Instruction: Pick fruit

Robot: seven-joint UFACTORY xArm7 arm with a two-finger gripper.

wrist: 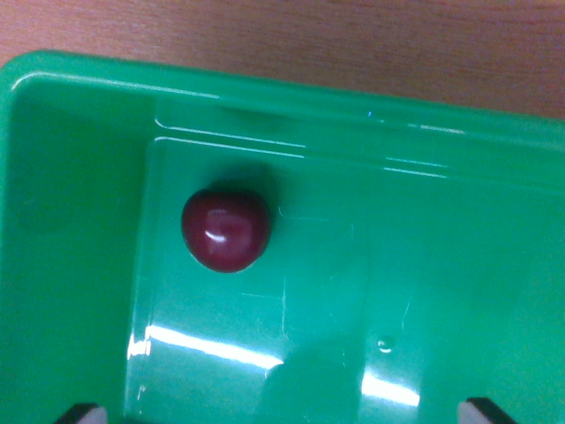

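A dark red cherry-like fruit (pixel 226 230) lies on the floor of a glossy green plastic bin (pixel 79 221), towards the wrist view's left and near the bin's far wall. Only the two fingertips (pixel 84 413) of my gripper (pixel 282 412) show, as dark tips at the bottom corners of the view. They stand far apart, so the gripper is open with nothing between the tips. The fruit sits well above them in the picture, left of the midline between the fingers.
The bin's rim (pixel 265 84) runs across the top, with a wooden tabletop (pixel 309 35) beyond it. Its left wall rises steeply close to the fruit. Bare bin floor spreads to the wrist view's right.
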